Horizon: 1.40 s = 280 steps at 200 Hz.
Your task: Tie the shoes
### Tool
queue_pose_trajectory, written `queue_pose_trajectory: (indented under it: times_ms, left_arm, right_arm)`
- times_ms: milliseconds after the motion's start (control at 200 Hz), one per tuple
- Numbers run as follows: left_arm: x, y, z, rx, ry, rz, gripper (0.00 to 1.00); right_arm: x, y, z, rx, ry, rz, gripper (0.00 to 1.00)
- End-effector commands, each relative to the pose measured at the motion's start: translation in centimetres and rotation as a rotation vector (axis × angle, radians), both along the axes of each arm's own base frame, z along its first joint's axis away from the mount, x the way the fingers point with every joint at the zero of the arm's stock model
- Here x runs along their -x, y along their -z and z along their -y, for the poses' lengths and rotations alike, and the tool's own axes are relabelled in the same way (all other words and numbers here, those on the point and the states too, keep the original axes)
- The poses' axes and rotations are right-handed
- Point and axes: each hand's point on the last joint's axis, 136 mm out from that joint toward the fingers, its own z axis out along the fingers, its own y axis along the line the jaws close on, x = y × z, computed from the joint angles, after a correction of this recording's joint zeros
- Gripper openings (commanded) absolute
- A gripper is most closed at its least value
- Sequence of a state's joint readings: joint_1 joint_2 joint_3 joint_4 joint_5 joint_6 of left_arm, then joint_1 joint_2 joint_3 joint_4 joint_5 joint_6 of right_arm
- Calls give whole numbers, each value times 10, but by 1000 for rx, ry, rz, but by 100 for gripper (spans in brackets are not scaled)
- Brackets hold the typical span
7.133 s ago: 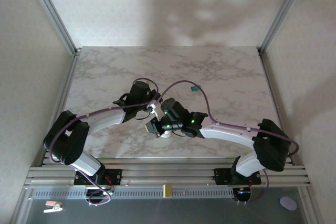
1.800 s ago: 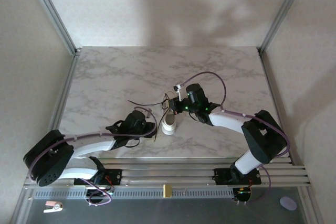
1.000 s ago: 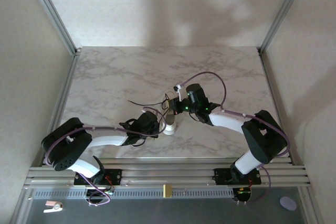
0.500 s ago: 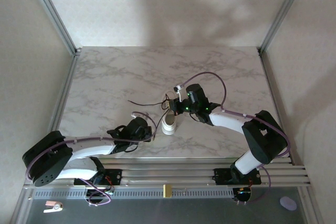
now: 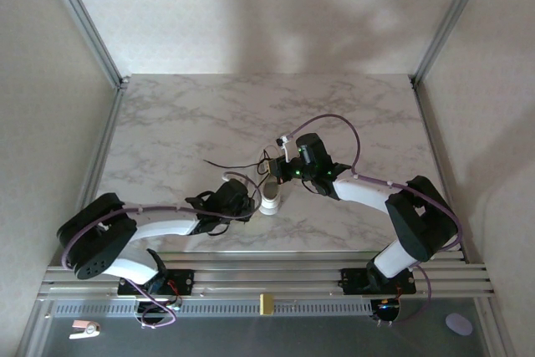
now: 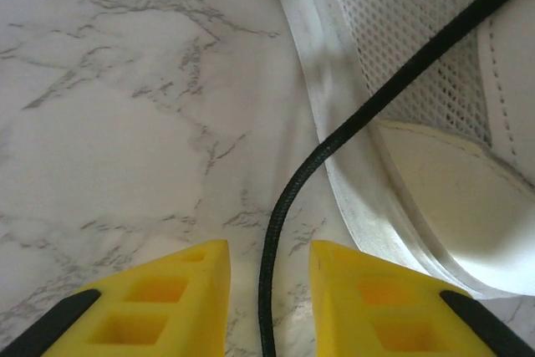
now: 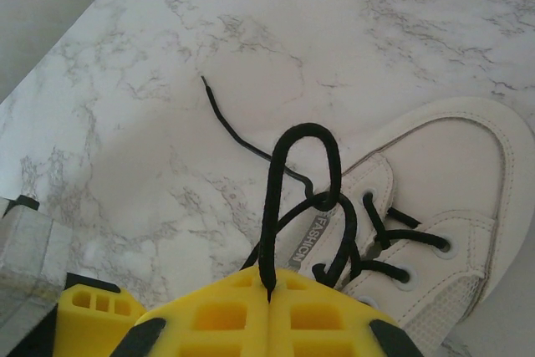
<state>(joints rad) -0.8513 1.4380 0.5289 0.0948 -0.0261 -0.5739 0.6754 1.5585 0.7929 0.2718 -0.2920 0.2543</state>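
Observation:
The white sneaker (image 5: 269, 199) stands mid-table between both arms, its heel toward the near edge. My right gripper (image 7: 269, 280) is shut on a loop of black lace (image 7: 294, 175) held up above the tongue; in the top view this gripper (image 5: 280, 175) hovers over the laced front of the shoe. My left gripper (image 6: 269, 253) is open low beside the sneaker's sole (image 6: 334, 165). A strand of black lace (image 6: 288, 198) runs between its yellow fingers (image 6: 180, 286) without being pinched. From above, the left gripper (image 5: 244, 203) sits just left of the shoe.
A free lace end (image 5: 224, 161) trails left across the marble table (image 5: 167, 140). Metal frame posts (image 5: 84, 22) and side walls border the table. The aluminium rail (image 5: 267, 277) with both arm bases runs along the near edge.
My left jaws have parted from shut and no longer pinch the lace. The left arm drew back from the shoe, then came close again. The right arm holds still.

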Motion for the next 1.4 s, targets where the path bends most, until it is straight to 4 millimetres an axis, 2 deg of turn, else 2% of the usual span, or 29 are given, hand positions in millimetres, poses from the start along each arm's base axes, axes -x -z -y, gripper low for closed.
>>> queue_pose_trajectory:
  times_ms: [0,95,350,415,535,666,781,876,1061,1396]
  left_arm:
    - [-2,2,-2,-95,20,12,32]
    - [-5,5,-2,-162,23,19,32]
    - [-6,25,-22,-414,-40,18,27]
    - [-4,32,-24,-452,-44,12,24]
    - [-4,36,-27,-478,-64,13,10]
    - [-10,17,-30,-437,-118,64,0]
    - [-16,-2,-36,-346,-174,92,0]
    - [-20,-8,-40,-250,-201,80,0]
    - [-26,-6,-46,-138,-222,24,0]
    - [-31,14,-35,-83,-173,-85,0]
  right_arm:
    - [-5,-20,-2,-24,-6,41,0]
    - [-5,-20,-2,-23,-6,41,0]
    - [-5,-20,-3,-26,-8,39,0]
    - [-5,-19,-3,-26,-8,39,0]
    - [-5,-19,-3,-25,-7,38,0]
    - [-4,-19,-2,-25,-9,38,0]
    - [-4,-18,-2,-26,-11,35,0]
    - [-3,-18,-1,-24,-9,38,0]
    - [-2,-19,0,-20,-6,42,0]
    - [-1,-26,0,-39,-9,50,0]
